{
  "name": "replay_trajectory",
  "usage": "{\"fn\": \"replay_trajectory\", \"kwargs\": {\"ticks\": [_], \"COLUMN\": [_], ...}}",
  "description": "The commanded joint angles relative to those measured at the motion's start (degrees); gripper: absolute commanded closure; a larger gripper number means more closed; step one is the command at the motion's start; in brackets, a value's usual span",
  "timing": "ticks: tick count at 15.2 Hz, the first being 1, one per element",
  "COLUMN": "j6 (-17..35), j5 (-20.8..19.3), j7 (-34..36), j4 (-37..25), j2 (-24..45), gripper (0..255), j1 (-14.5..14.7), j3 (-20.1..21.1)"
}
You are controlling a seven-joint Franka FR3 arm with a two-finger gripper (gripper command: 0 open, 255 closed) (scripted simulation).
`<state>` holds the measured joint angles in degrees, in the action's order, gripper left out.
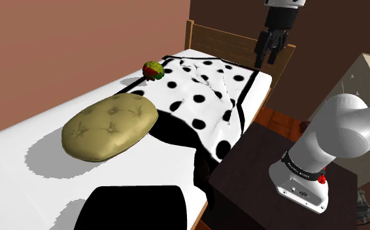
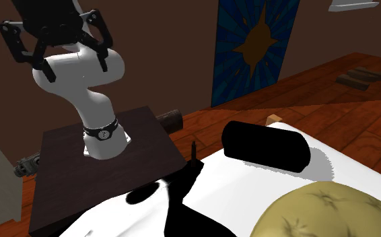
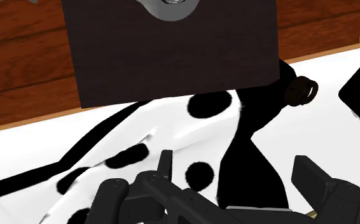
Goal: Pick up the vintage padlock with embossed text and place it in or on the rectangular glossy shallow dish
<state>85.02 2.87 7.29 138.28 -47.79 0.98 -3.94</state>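
With gripper spread empty above the spotted blanket, risks nudging the small brown padlock (perched at the edge of the bed, beside the stand) onto the floor during descent. Cannot make out embossing, nor confirm any dish farther along.

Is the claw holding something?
No, the claw is open, with nothing between its fingers.
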Motion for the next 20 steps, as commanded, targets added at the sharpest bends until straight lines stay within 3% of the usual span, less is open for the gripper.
{"fn": "replay_trajectory", "kwargs": {"ticks": [1, 10, 20], "j6": [0.00, 8.99, 21.50], "j5": [0.00, 8.64, 19.35], "j7": [0.00, 10.92, 20.38], "j4": [0.00, 7.50, 10.17], "j2": [0.00, 9.00, 25.86], "gripper": [0, 0, 0], "j1": [0.00, 1.95, 5.64], "j3": [0.00, 6.86, 13.63]}}
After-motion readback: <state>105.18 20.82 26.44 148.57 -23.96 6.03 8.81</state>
